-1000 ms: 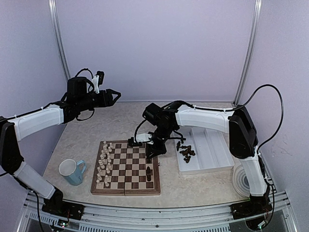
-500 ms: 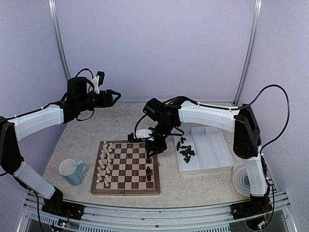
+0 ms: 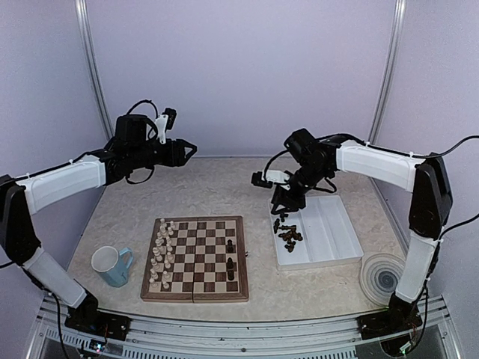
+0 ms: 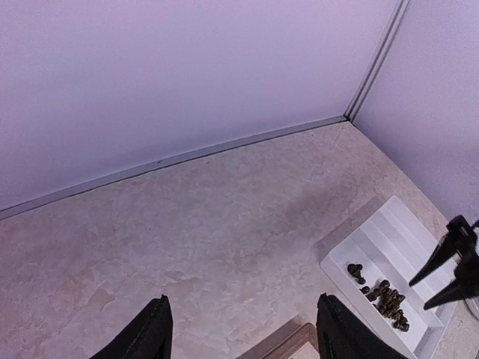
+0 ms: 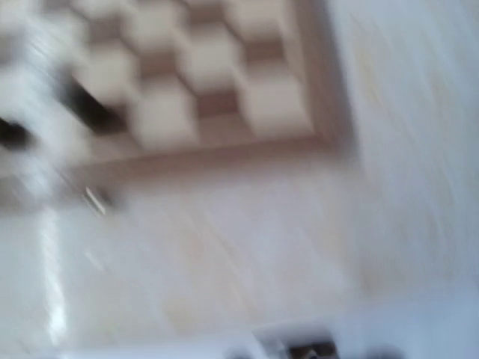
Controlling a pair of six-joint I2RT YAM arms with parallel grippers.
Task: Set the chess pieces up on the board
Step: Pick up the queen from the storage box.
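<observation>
The board (image 3: 196, 288) lies at front centre, with cream pieces on its left files and three dark chess pieces (image 3: 230, 262) along its right edge. More dark chess pieces (image 3: 288, 233) lie heaped in a white ridged tray (image 3: 329, 224); they also show in the left wrist view (image 4: 383, 298). My right gripper (image 3: 284, 211) hovers over the tray's back-left end with jaws apart and nothing between them. Its wrist view is blurred and shows a corner of the board (image 5: 202, 75) and bare table top. My left gripper (image 3: 188, 149) is raised at back left, open and empty (image 4: 243, 338).
A blue mug (image 3: 112, 265) stands left of the board. A round white coil (image 3: 383, 278) lies at front right, beside the tray. The enclosure walls and metal posts close in the back and sides.
My right gripper has swung from the board's right edge across to above the tray. A dark piece now stands where it was. My left gripper has shifted a little to the right.
</observation>
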